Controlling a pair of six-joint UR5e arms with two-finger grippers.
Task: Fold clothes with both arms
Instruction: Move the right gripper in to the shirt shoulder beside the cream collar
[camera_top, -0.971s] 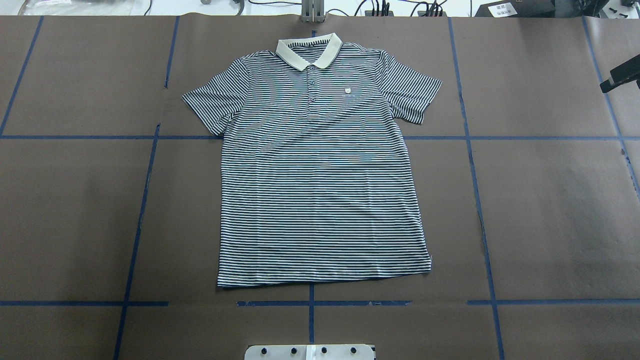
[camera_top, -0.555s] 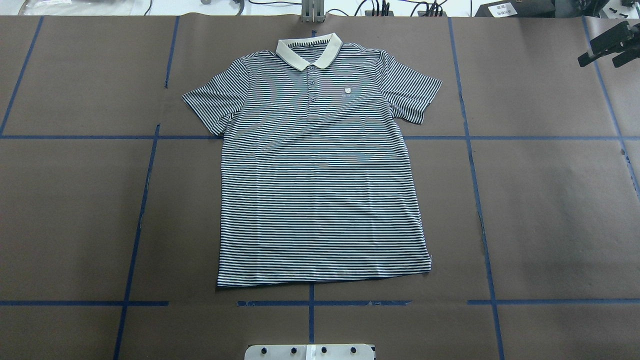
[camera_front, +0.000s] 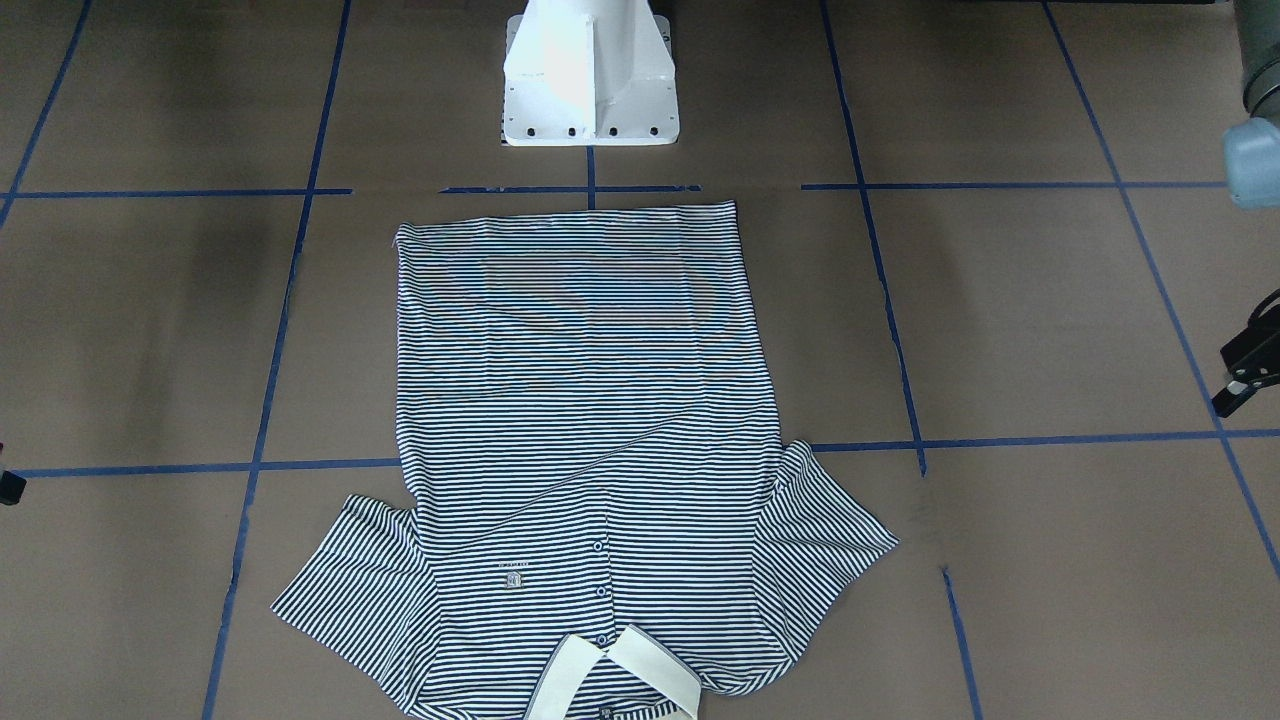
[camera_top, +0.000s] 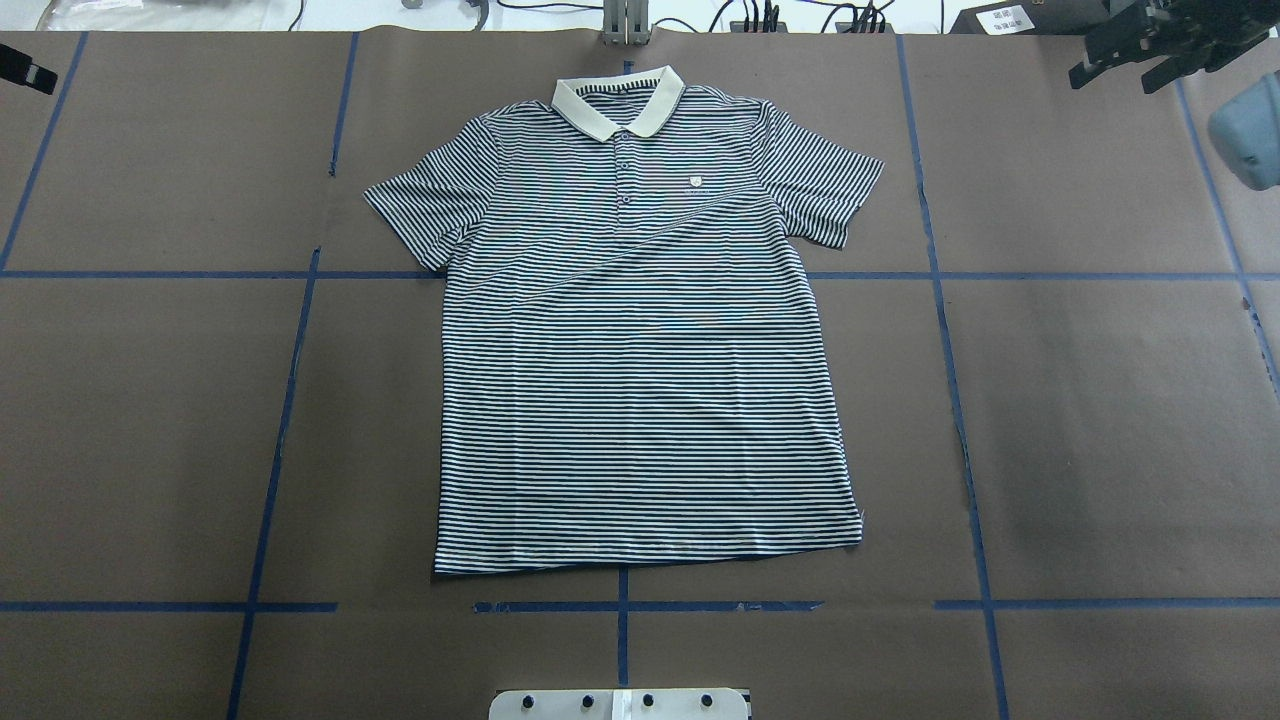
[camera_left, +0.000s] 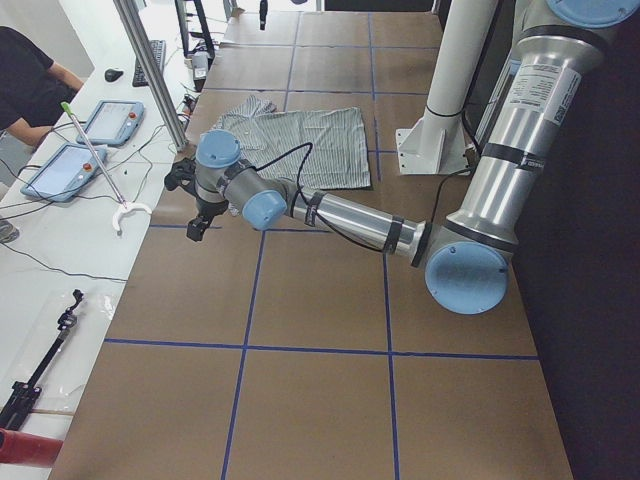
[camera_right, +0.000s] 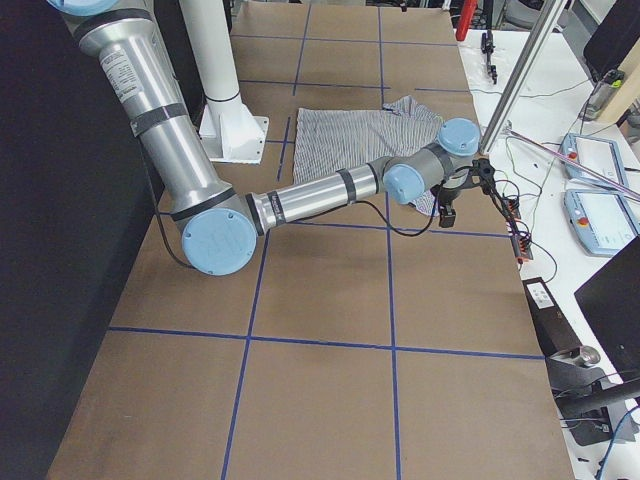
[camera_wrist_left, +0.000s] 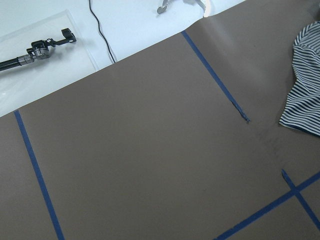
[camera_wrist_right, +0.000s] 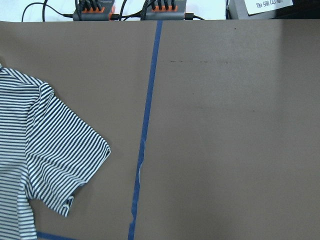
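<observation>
**Shirt**: one striped polo, lying flat and face up at the middle of the table. In the overhead view its collar is at 12 o'clock and its hem at 6 o'clock. Both sleeves are spread out, toward 10 and 2 o'clock. A diagonal crease runs across the chest. Nothing touches it.

**Right gripper**: at the far table edge, at 2 o'clock from the shirt and well apart from it. Its two black fingers stand apart with bare brown paper between them, and it holds nothing. Its wrist camera sees the nearer sleeve and the paper.

**Left gripper**: at 10 o'clock from the shirt in the overhead view, cut by the frame edge and well apart from the cloth. In the front view only one of its fingertips shows, empty, above bare paper. Its wrist camera catches only a sleeve tip at 3 o'clock.

**Arms:** the left arm and right arm both reach out high over the table's ends.

**Table:** brown paper gridded with blue tape. The white pedestal is just beyond the hem.
</observation>
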